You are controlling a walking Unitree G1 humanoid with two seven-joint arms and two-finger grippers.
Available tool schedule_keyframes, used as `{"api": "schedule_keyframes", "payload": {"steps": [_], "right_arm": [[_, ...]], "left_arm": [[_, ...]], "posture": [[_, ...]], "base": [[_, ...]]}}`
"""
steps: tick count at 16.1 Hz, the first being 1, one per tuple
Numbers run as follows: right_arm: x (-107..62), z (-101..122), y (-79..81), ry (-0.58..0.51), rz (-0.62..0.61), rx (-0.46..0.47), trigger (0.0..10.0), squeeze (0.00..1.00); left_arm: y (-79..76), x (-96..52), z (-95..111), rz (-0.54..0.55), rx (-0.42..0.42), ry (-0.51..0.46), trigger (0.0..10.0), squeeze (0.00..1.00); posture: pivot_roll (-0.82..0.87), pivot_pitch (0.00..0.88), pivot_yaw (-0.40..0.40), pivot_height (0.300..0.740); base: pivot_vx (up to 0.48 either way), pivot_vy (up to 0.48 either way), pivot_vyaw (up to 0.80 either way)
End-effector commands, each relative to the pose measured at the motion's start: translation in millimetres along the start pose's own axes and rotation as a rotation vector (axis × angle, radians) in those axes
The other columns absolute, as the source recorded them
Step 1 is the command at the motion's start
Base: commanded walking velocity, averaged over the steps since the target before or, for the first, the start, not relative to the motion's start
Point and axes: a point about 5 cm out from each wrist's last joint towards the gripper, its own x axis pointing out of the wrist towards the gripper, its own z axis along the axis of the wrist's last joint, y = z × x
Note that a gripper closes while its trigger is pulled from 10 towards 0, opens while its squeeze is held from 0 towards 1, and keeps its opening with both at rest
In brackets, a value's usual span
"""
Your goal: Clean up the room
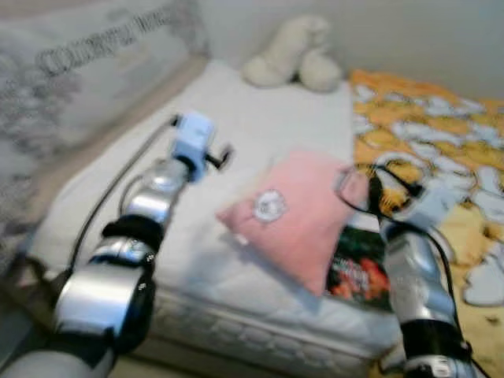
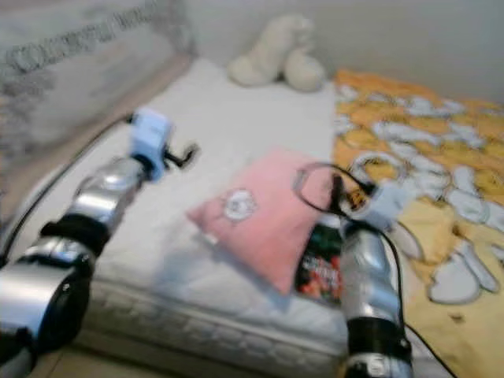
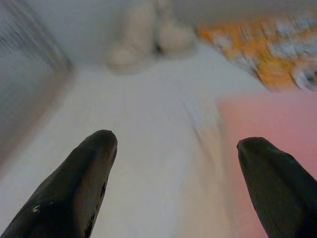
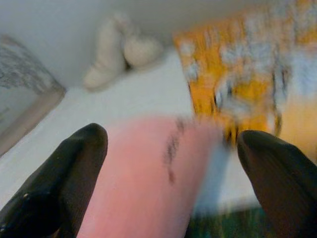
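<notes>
A pink pillow (image 1: 295, 213) with a small white patch lies on the white mattress (image 1: 236, 134), partly over a dark book (image 1: 358, 276) with a red and green cover. My left gripper (image 3: 176, 183) is open above the bare mattress, left of the pillow. My right gripper (image 4: 171, 183) is open too, over the pillow's near right side, with the pillow (image 4: 148, 168) between its fingers' line of sight. Both arms reach forward over the bed; the left wrist (image 1: 193, 146) is higher up the bed than the right wrist (image 1: 409, 209).
A white plush toy (image 1: 295, 51) sits at the far end of the bed by the wall. An orange and white patterned blanket (image 1: 429, 126) covers the bed's right side. A grey patterned headboard or cushion (image 1: 79, 71) runs along the left. The frames are blurred.
</notes>
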Motion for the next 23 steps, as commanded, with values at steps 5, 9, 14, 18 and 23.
{"api": "schedule_keyframes", "payload": {"steps": [5,9,14,18,23], "right_arm": [[-2.8,-22,-27.6,0.164,-0.024,0.044,10.0,0.0],[7.7,-44,15.6,0.244,0.095,0.074,10.0,0.0],[-3.7,-85,54.3,0.355,0.154,0.172,10.0,0.0],[-7.5,-97,73.8,0.4,0.197,0.171,10.0,0.0],[-11.1,-105,74.1,0.426,0.218,0.145,0.0,0.0]], "left_arm": [[-19.6,7.6,-11,-0.035,-0.134,0.092,10.0,0.0],[-28.3,8.4,-23,0.002,-0.122,0.135,10.0,0.0],[-35.5,7.5,-37,0.083,-0.022,0.178,10.0,0.0],[-54.3,11.4,-35,-0.012,-0.018,0.16,10.0,0.0],[-71.1,10.3,-46,-0.109,0.036,0.197,0.0,0.0]], "posture": [[-0.03,0.095,-0.008,0.74],[-0.07,0.198,-0.018,0.74],[-0.07,0.287,-0.029,0.74],[-0.07,0.302,-0.035,0.74],[-0.07,0.304,-0.04,0.74]], "base": [[0.0,0.0,0.0],[0.0,0.0,0.0],[0.0,0.0,0.0],[0.0,0.0,0.0],[0.0,0.0,0.0]]}}
